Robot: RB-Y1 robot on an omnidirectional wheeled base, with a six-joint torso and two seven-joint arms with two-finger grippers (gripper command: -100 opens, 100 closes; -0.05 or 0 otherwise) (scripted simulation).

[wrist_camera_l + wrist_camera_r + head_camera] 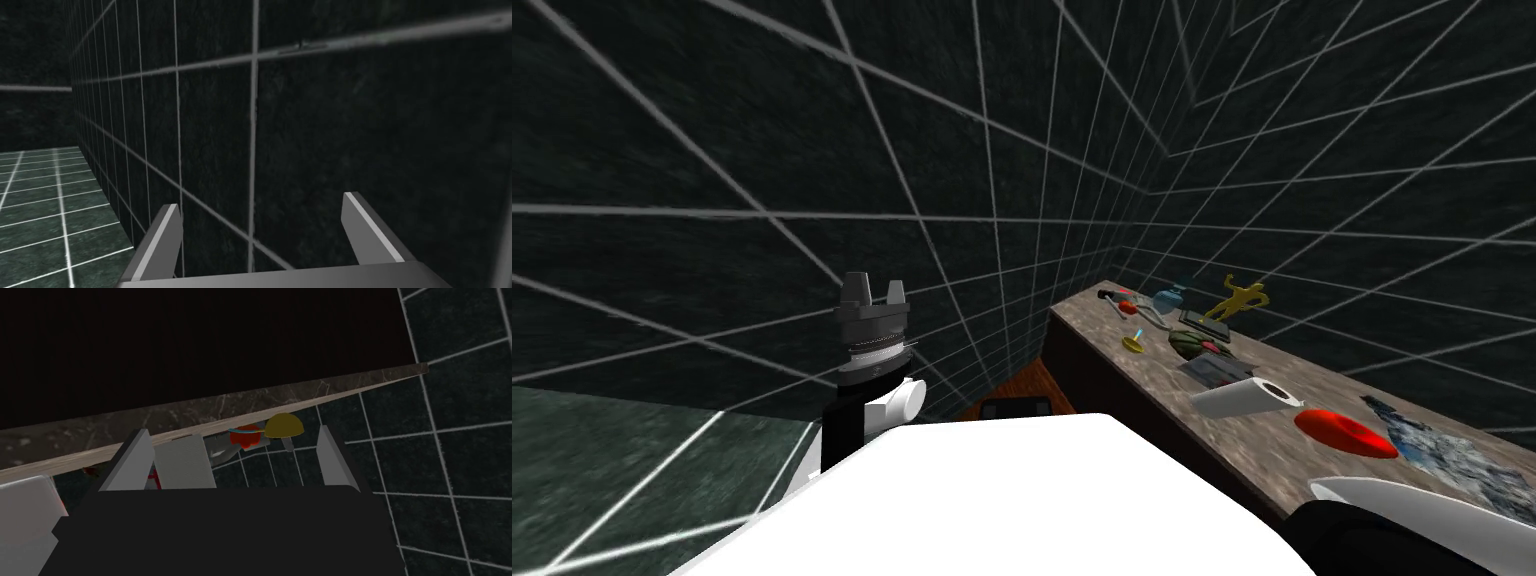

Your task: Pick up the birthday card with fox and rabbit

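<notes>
Your right pincer [234, 434] stands wide at the edge of the counter [150, 423]; a yellow dome [283, 425] and a red lump [247, 436] lie ahead between its fingers. Your raised left pincer [260, 200] gapes too.

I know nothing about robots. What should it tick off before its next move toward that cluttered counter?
1. Right gripper open and empty: ok.
2. Left gripper open and empty: ok.
3. Card recognised: cannot tell. A flat printed sheet lies at the near end of the counter, but its picture is unreadable.
4. Right gripper over the counter top: not ok. It faces the counter's edge.
5. Free room around the sheet: not ok. A red disc lies close beside it, with a white roll next to that.
</notes>
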